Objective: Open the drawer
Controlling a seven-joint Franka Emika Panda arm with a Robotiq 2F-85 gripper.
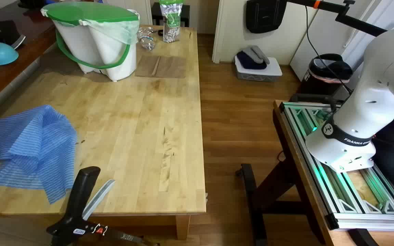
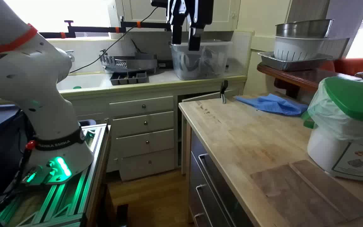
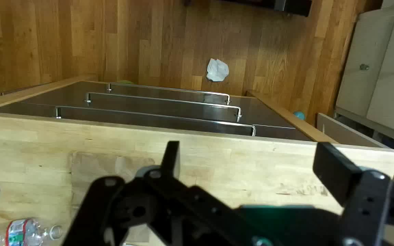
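Note:
Under the butcher-block table [image 3: 210,136] is a stack of shut drawers with dark metal fronts [image 3: 279,132] and long silver bar handles. The top handle [image 3: 156,116] runs just below the table's front edge in the wrist view; the fronts [image 2: 197,143] also show in an exterior view. A drawer with a light wood front, a pale inside or utensils does not show. My gripper [image 3: 248,164] is open with nothing between its fingers. In the wrist view it appears over the table top, apart from the handles. It hangs high in an exterior view [image 2: 185,39].
On the table stand a white bin with a green lid [image 1: 91,37], a blue cloth [image 1: 36,147], a brown sheet [image 1: 161,66] and a bottle [image 3: 24,232]. A black clamp [image 1: 80,198] grips the far end. White cabinet drawers [image 2: 145,123] and crumpled paper [image 3: 217,70] lie beyond the table.

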